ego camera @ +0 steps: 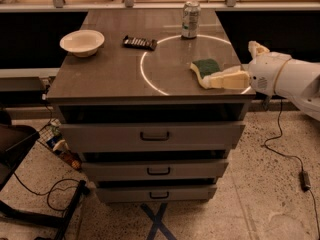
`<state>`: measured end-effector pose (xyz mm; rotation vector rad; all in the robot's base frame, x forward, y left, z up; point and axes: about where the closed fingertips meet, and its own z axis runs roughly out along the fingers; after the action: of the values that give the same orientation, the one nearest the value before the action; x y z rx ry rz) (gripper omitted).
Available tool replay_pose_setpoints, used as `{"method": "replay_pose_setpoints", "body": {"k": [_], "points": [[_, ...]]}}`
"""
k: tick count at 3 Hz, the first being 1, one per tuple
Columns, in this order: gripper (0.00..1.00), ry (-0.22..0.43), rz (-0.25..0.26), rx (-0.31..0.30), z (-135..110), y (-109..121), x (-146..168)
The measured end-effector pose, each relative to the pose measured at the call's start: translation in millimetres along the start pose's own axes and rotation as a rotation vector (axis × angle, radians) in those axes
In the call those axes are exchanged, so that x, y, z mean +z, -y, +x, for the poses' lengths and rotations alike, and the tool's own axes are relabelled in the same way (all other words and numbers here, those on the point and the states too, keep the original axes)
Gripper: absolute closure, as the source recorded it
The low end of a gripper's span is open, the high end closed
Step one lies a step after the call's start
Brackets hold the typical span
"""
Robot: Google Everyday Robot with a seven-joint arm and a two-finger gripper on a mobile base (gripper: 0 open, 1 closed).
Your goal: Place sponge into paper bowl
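The sponge point(205, 67), pale yellow foam with a dark green top, lies flat on the grey cabinet top point(110, 74), at the right side inside a white circle marking. My gripper point(218, 79) reaches in from the right above table height and hovers over the sponge's front right edge; its white arm point(285, 79) hangs off the cabinet's right side. The paper bowl point(82, 42), cream-white and empty, stands at the far left of the top, well away from the sponge and gripper.
A silver drink can point(190, 19) stands at the back right, on the circle's far edge. A flat dark candy bar point(139, 42) lies between bowl and can. The cabinet has three drawers point(153, 135). A rail point(150, 6) runs behind it.
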<state>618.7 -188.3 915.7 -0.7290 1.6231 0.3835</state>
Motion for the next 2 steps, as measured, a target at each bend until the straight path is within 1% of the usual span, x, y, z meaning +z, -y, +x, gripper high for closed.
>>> {"method": "replay_pose_setpoints", "body": {"k": [1, 2], "points": [[0.00, 0.010, 0.003, 0.007, 13, 1, 8], [0.00, 0.025, 0.000, 0.026, 25, 4, 16]]}}
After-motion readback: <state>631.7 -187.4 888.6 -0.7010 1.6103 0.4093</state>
